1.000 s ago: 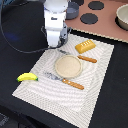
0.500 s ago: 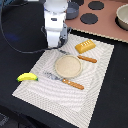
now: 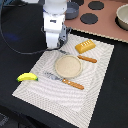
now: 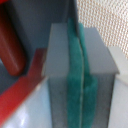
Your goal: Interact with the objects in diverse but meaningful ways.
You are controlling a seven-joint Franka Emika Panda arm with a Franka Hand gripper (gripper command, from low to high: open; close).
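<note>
Exterior view — pincer (image 3: 54, 46) low over placemat (image 3: 45, 90), near bread loaf (image 3: 85, 46).

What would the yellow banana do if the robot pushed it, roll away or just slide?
The yellow curved toy banana would probably slide or spin rather than roll, because its bent shape lies flat on the striped cloth placemat. It looks small and smooth, so it is likely light and could slip under a push. It sits at the mat's edge, so it might scoot off onto the dark table.
</note>
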